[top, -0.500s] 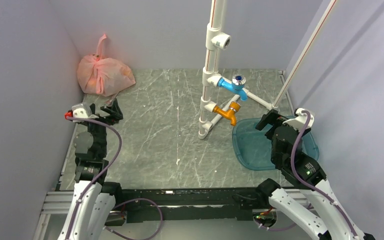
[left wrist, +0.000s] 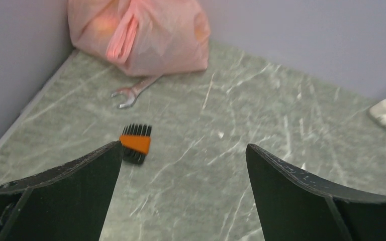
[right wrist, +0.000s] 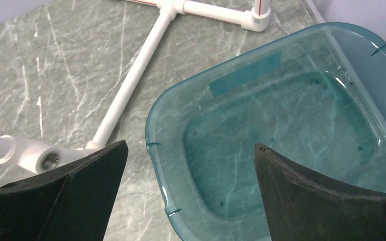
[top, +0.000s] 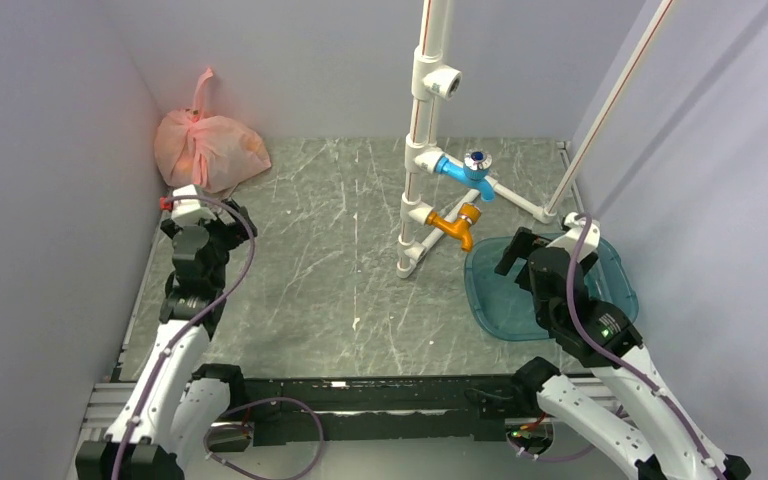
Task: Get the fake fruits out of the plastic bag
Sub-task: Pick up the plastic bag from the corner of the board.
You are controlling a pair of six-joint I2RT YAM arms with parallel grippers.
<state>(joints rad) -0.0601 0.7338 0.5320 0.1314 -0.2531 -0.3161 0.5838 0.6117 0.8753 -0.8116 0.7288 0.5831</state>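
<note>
The pink plastic bag sits tied shut in the far left corner against the walls, with one loop handle sticking up. In the left wrist view the bag lies ahead at the top. The fake fruits are inside it and show only as faint orange shapes through the film. My left gripper is open and empty, a short way in front of the bag; its jaws frame bare table. My right gripper is open and empty above the near left rim of the teal tub, as its wrist view shows.
A steel wrench lies just in front of the bag. A small orange and black brush lies nearer my left finger. A white pipe stand with a blue tap and an orange tap stands mid-table. The empty teal tub sits at right.
My left arm has moved down, bringing its gripper closer to the table. My right gripper has shifted left and slightly nearer over the tub.
</note>
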